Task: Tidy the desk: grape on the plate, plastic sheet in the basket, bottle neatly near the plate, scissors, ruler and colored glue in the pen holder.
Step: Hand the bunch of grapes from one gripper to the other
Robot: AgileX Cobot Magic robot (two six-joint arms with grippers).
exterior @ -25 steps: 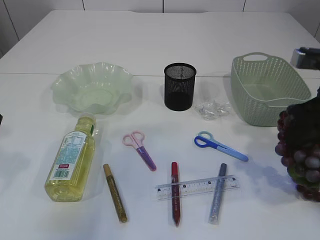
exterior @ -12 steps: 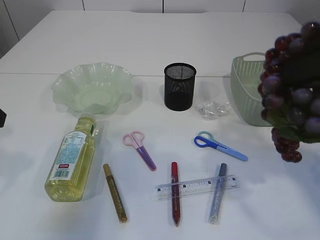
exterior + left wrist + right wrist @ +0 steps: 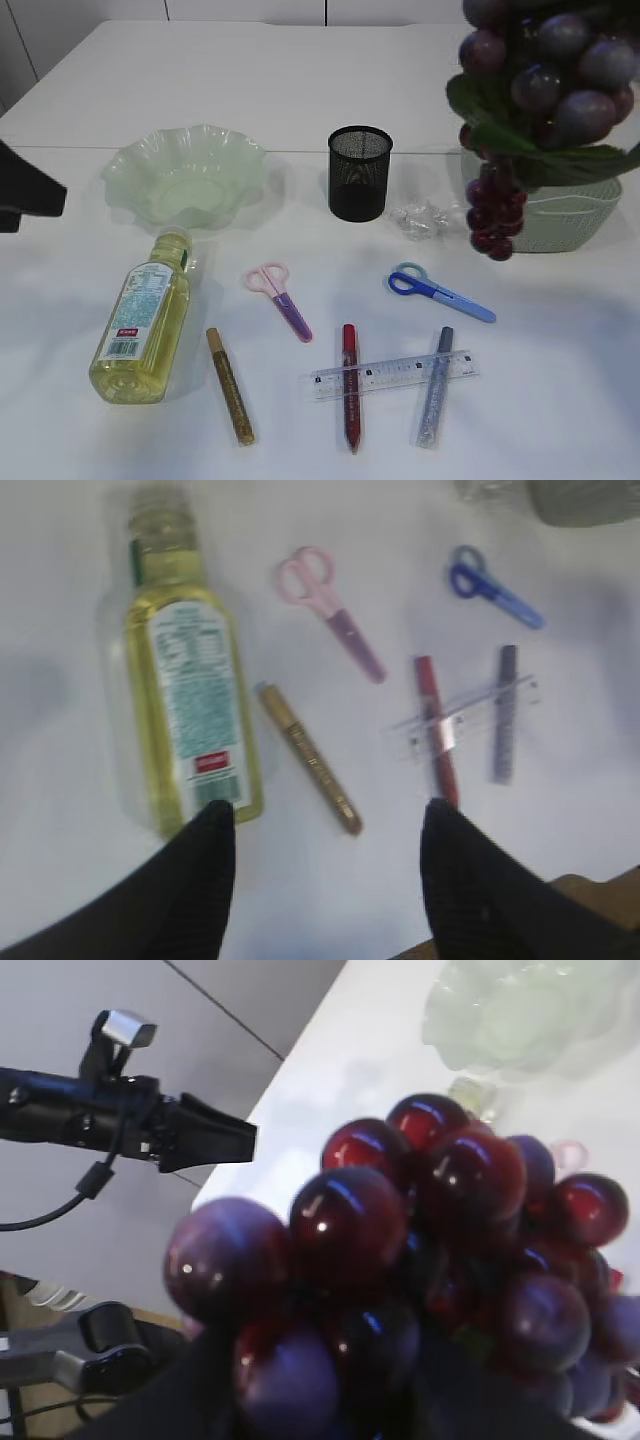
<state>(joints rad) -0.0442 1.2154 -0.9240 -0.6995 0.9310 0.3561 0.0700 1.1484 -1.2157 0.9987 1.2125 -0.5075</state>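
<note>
My right gripper is shut on a dark red grape bunch [image 3: 540,80] and holds it high above the table's right side, in front of the basket; the grapes [image 3: 400,1250] fill the right wrist view and hide the jaws. My left gripper [image 3: 325,825] is open and empty, above the table near the base of the lying yellow bottle [image 3: 185,700] [image 3: 143,318]. The green wavy plate [image 3: 185,175] stands at the back left, the black mesh pen holder [image 3: 360,172] at the centre. The crumpled plastic sheet [image 3: 425,218] lies right of the holder.
Pink scissors [image 3: 280,295], blue scissors [image 3: 440,292], a clear ruler [image 3: 395,374] over red glue [image 3: 350,385] and purple glue [image 3: 435,400], and gold glue [image 3: 230,385] lie in front. The green basket [image 3: 575,215] stands at the back right. The left arm [image 3: 25,190] shows at the left edge.
The grape bunch has risen from low at the right edge and moved left, now high in front of the basket. The left arm has come into view at the left edge.
</note>
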